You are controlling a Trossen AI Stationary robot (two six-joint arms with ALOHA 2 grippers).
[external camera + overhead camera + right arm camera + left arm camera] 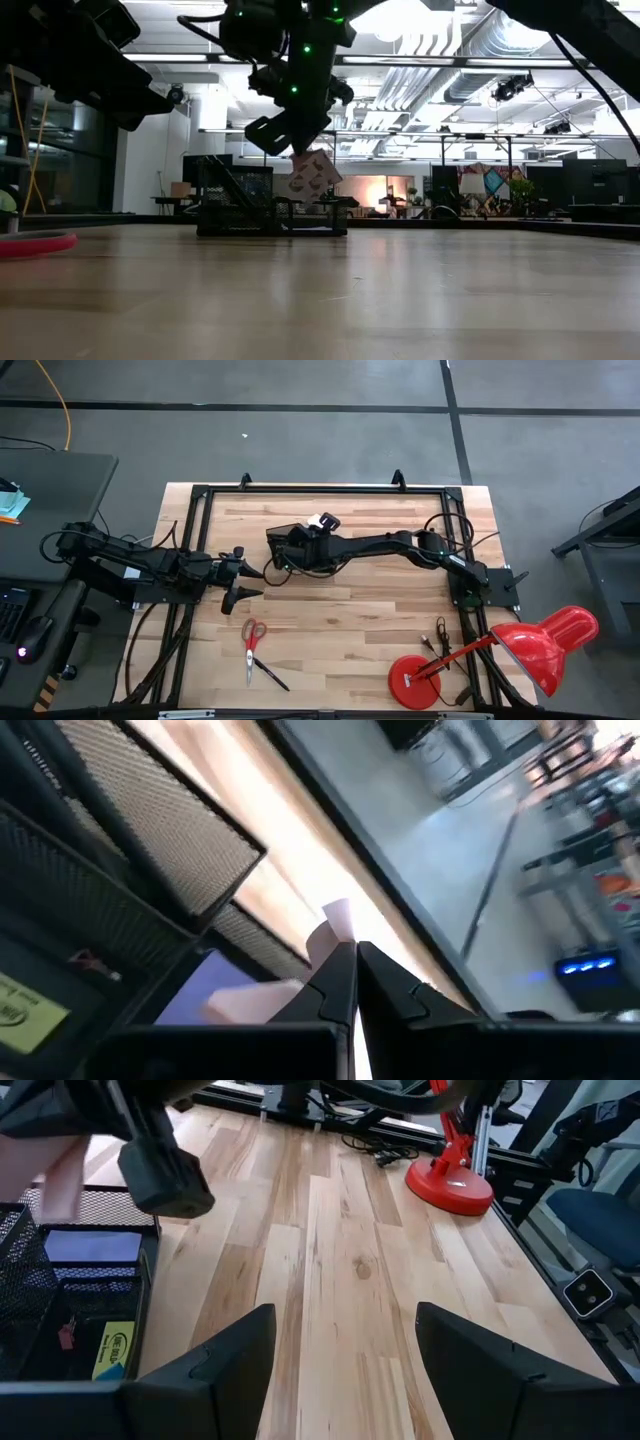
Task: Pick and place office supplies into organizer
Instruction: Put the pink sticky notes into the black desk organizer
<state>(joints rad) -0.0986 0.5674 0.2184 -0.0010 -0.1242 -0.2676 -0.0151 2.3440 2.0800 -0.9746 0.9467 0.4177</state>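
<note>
My right gripper (pixel 287 552) hovers over the black mesh organizer (pixel 235 200), shut on the pink sticky-note pad (pixel 312 178). A purple pad (pixel 95 1245) lies flat inside one organizer compartment, and beside it is a yellow-labelled item (pixel 115 1350). My left gripper (pixel 345 1330) is open and waits just left of the organizer, over bare wood. The red-handled scissors (pixel 252 638) and a black pen (pixel 270 676) lie flat on the table near its near edge. My right gripper pinches the pink pad between its two fingers at the pad's upper edge (pixel 338 920), coming from above and slanting down. The pad is lifted clear and hangs tilted below the fingers (pixel 290 135), above the organizer's rim.
The red desk lamp stands at the table's near right corner on its round base (pixel 415 680), its shade (pixel 545 640) overhanging the edge. Cables (pixel 440 635) lie near it. A black frame (pixel 320 488) runs round the table. Bare wood (pixel 350 610) lies between the organizer and the lamp.
</note>
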